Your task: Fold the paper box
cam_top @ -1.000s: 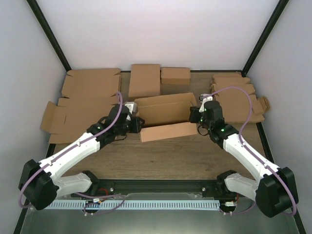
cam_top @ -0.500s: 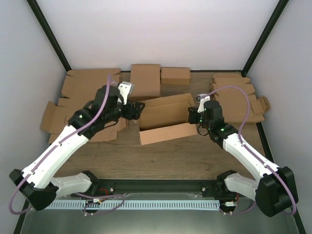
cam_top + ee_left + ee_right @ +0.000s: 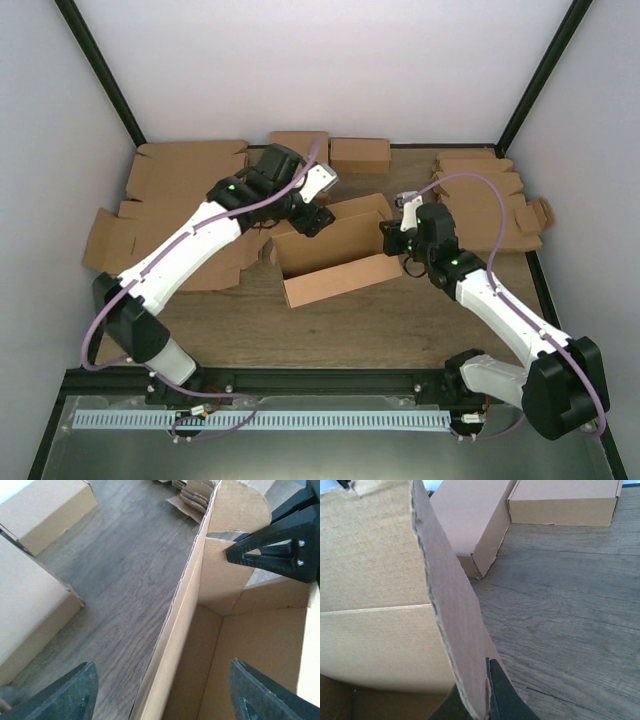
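The paper box (image 3: 338,281) stands half formed mid-table, its long walls up. My left gripper (image 3: 310,221) hangs over its back left corner, open. In the left wrist view the left gripper (image 3: 162,700) straddles the top edge of the back wall (image 3: 176,625) with a wide gap on both sides, touching nothing. My right gripper (image 3: 388,238) is shut on the box's right end flap. Seen from the right wrist, the right gripper (image 3: 481,702) pinches the edge of that upright flap (image 3: 451,605). The right gripper's fingers (image 3: 280,555) also show in the left wrist view.
Two folded brown boxes (image 3: 298,150) (image 3: 360,153) stand at the back. Flat cardboard blanks (image 3: 180,190) lie at the back left, and a stack of smaller blanks (image 3: 490,205) lies at the right. Bare wood (image 3: 330,335) runs along the front of the box.
My left arm has swung from the box's front left up and over to its back wall, and its jaws have opened. The box has shifted a little; the right gripper keeps its hold.
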`<act>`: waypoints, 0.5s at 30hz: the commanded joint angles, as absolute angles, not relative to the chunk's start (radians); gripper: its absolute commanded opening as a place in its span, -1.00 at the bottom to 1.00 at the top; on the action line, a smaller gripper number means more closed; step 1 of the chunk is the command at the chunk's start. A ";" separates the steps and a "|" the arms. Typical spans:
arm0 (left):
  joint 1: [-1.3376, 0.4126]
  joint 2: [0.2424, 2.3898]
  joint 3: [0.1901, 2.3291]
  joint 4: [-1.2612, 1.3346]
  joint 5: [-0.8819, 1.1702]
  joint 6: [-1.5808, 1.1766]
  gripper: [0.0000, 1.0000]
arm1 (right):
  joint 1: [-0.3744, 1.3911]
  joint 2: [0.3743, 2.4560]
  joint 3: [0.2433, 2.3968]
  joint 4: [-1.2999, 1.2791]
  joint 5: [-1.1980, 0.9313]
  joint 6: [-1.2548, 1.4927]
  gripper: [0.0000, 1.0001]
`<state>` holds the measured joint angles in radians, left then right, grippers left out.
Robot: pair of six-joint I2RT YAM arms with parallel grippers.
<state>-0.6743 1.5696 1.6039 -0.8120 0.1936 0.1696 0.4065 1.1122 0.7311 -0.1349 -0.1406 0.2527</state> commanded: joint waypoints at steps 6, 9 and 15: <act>-0.676 1.665 1.661 -0.855 0.282 0.238 0.04 | 0.419 1.132 0.759 -0.209 -0.176 0.227 -0.99; -0.676 1.682 1.659 -0.866 0.292 0.237 -0.48 | 0.419 1.133 0.760 -0.208 -0.176 0.232 -0.97; -0.678 1.697 1.639 -0.870 0.296 0.232 -0.93 | 0.420 1.157 0.807 -0.256 -0.181 0.230 -0.75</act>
